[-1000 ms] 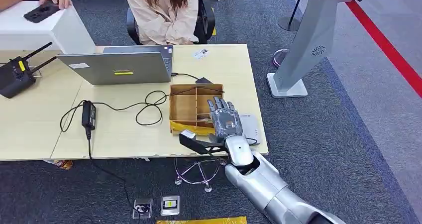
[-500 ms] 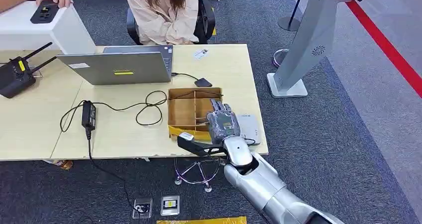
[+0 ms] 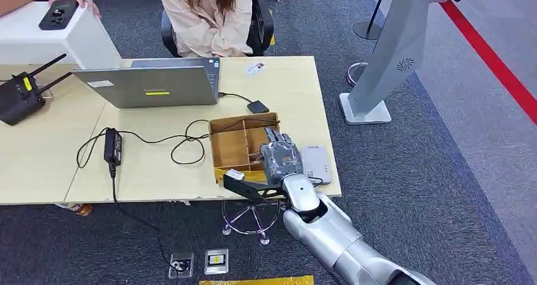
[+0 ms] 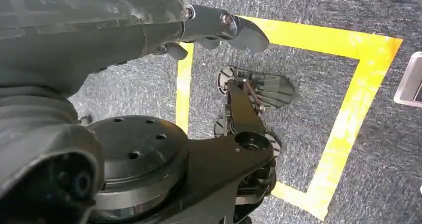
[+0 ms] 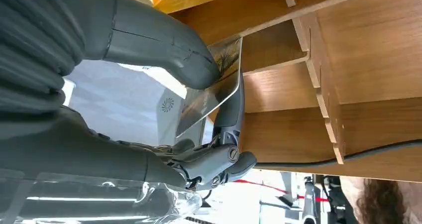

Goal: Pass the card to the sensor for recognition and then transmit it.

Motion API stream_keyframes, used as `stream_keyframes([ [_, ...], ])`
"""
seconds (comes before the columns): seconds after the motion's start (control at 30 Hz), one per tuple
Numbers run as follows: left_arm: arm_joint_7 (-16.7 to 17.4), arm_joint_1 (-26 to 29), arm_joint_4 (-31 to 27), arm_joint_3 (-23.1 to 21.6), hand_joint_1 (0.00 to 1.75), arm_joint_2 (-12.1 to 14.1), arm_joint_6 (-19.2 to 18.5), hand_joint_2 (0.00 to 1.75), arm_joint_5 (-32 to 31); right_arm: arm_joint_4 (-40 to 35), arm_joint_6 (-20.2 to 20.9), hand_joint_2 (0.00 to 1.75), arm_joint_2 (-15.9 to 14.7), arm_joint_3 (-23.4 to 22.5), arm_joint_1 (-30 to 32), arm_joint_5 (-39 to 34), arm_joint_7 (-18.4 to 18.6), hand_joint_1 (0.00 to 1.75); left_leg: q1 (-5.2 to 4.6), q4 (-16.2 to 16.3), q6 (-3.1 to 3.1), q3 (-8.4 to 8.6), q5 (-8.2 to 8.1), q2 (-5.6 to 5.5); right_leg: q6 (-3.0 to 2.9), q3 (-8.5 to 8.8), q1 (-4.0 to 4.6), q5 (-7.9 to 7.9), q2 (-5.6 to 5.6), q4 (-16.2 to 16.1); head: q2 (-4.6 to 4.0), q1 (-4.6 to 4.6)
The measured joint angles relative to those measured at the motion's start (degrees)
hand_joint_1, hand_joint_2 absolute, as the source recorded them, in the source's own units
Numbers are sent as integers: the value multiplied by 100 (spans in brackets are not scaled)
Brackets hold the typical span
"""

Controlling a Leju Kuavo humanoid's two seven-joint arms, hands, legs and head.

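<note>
The right hand [image 3: 283, 160] reaches into the wooden divided box [image 3: 235, 143] near the table's [image 3: 158, 171] front right corner. In the right wrist view, the thumb [image 5: 164, 45] and a dark finger [image 5: 230, 109] pinch a card [image 5: 209, 97] just at the box's divider, so the hand is grasping the card. The card stands on edge, partly inside a compartment, its printed face tilted toward the camera.

Just beside the hand, toward the table's right edge, lies a flat grey sensor [image 3: 315, 163], close to the box. A black cable [image 3: 190, 136] loops from the power brick across the middle of the table and runs over the box's back rim; a strand of it shows along the box wall in the right wrist view. A small black adapter [image 3: 258, 106] lies just behind the box. A black power brick [image 3: 113, 144] sits left of centre, and a router with antennas [image 3: 19, 95] rests near the left edge. A small card-like tag [image 3: 256, 68] lies at the back edge.

A person [image 3: 212, 16] sits behind the table at the laptop. The left hand [image 4: 219, 27] hangs over grey carpet marked with yellow tape [image 4: 348, 109]; its fingers look loosely curled with nothing in them.
</note>
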Motion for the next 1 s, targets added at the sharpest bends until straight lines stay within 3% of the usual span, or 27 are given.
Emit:
stream_keyframes([
  [0.2,0,0,0,-2,0,2,-24,0,-35,42,-116,175,0,0,0,-68,11,175,0,0,0,0,0,0,0,0,0,0,0,0,0,0],
  [0.37,0,2,0,-2,0,4,-42,0,-50,-107,-518,175,-24,2,-34,166,275,175,0,0,0,-2,0,0,0,0,0,1,0,0,0,0],
  [0.5,0,2,0,-4,0,7,-46,0,-61,-904,-92,175,-103,7,-302,516,583,175,0,1,0,-1,0,8,1,-5,0,1,13,1,0,-2],
  [0.63,0,3,0,-4,0,4,-70,0,-72,-1604,205,175,-164,13,-667,636,651,175,0,1,0,-1,0,11,1,-5,0,1,12,1,0,0],
  [0.8,0,2,0,-22,0,4,-72,0,-74,-2094,282,175,-221,105,-849,634,667,175,0,0,0,-2,0,12,0,-5,0,1,12,1,0,-2],
  [1.0,0,2,0,-46,0,4,-68,0,-107,-2107,120,175,-258,175,-943,265,547,175,0,0,0,-6,0,11,1,-5,0,1,12,1,0,0],
])
